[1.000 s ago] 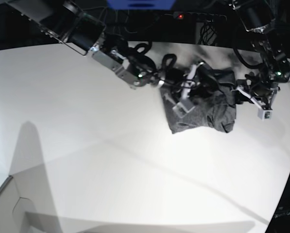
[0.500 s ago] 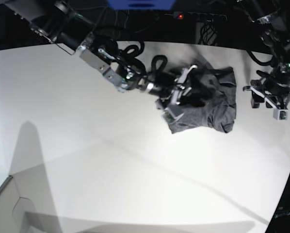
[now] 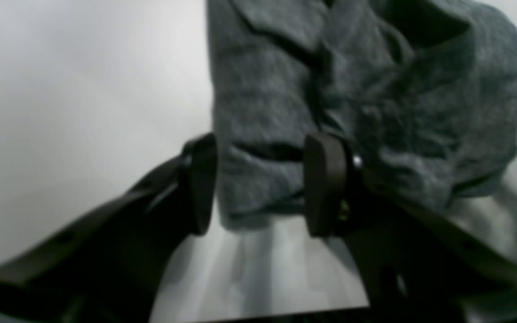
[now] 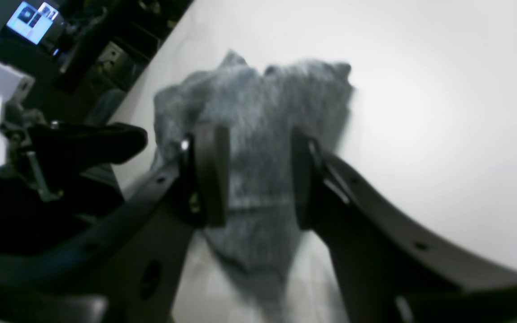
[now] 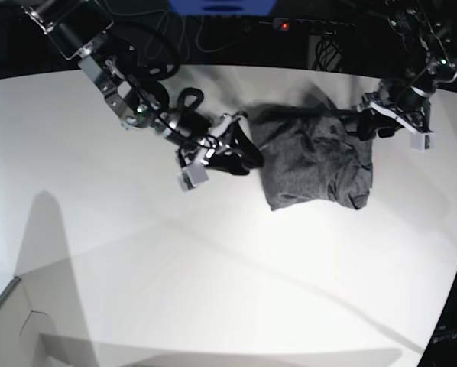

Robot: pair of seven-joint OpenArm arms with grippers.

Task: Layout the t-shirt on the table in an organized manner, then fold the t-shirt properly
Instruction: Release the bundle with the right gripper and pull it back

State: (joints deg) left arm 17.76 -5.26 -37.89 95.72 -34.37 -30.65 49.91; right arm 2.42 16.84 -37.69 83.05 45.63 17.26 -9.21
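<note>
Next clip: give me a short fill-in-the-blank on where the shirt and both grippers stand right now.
1. The t-shirt lies ____ in a heap, not spread flat.
2. It rests on the ____ table.
3. The left gripper and right gripper both have ____ jaws, holding nothing.

Missing words: bunched; white; open

- The t-shirt point(image 5: 314, 164), dark heather-grey, is seen bunched in a rumpled heap, unheld.
- It is laid on the white table point(image 5: 213, 267), toward two o'clock.
</note>
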